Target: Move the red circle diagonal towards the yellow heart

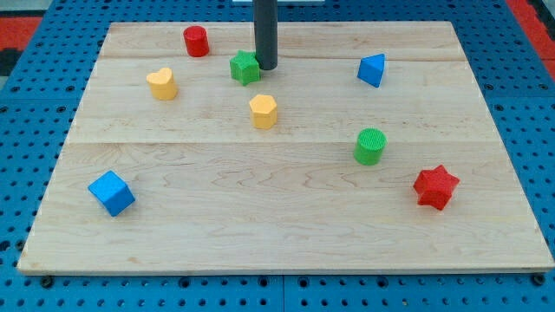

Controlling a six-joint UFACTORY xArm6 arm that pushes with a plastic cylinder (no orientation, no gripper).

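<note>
The red circle [196, 41] stands near the view's top left of the wooden board [277, 225]. The yellow heart [162, 84] lies below it and a little to the left, a short gap apart. My tip [266, 67] stands at the view's top middle, right next to the green star [245, 67] on its right side. The tip is well to the right of the red circle and apart from it.
A yellow hexagon [264, 111] lies below the green star. A blue triangle [372, 70] is at the top right, a green cylinder [370, 146] right of centre, a red star [435, 186] at the lower right, a blue cube [112, 192] at the lower left.
</note>
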